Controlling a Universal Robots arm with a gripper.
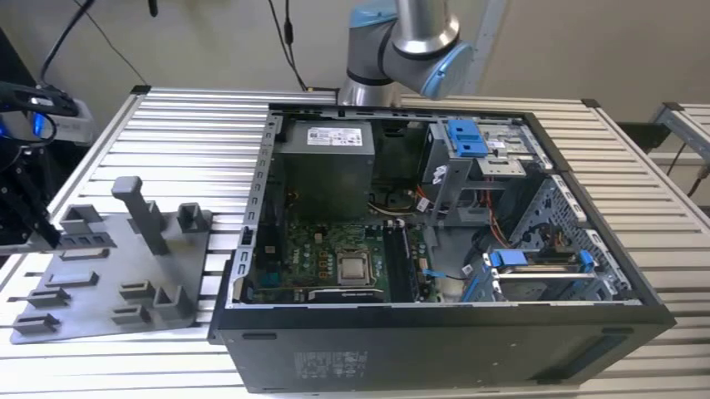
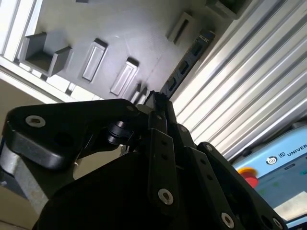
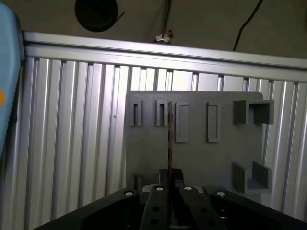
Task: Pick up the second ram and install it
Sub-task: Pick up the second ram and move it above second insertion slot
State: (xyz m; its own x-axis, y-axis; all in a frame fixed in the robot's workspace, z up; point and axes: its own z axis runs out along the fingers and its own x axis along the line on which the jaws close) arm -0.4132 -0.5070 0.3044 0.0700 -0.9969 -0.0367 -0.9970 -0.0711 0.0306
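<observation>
The second ram point(image 3: 170, 139) shows edge-on in the first wrist view as a thin dark strip running from my fingertips toward the slots of the grey tray point(image 3: 216, 158). In the second wrist view the second ram point(image 2: 186, 67) is a dark stick with black chips, reaching out over the tray point(image 2: 144, 33). My gripper point(image 3: 170, 175) is shut on its near end, and the gripper point(image 2: 156, 101) also appears in the second wrist view. I cannot tell whether the far end still touches the tray. In the exterior view dark arm parts point(image 1: 22, 204) hang over the left end of the tray point(image 1: 111, 283).
An open computer case point(image 1: 444, 332) lies on the ribbed metal table point(image 1: 189, 125), to the exterior view's right of the tray. Its motherboard point(image 1: 322, 241) has a processor socket point(image 1: 355, 268) with long memory slots point(image 1: 397, 253) beside it. Drive cages with blue clips point(image 1: 471, 141) stand inside. The arm's base point(image 1: 400, 50) is behind the case.
</observation>
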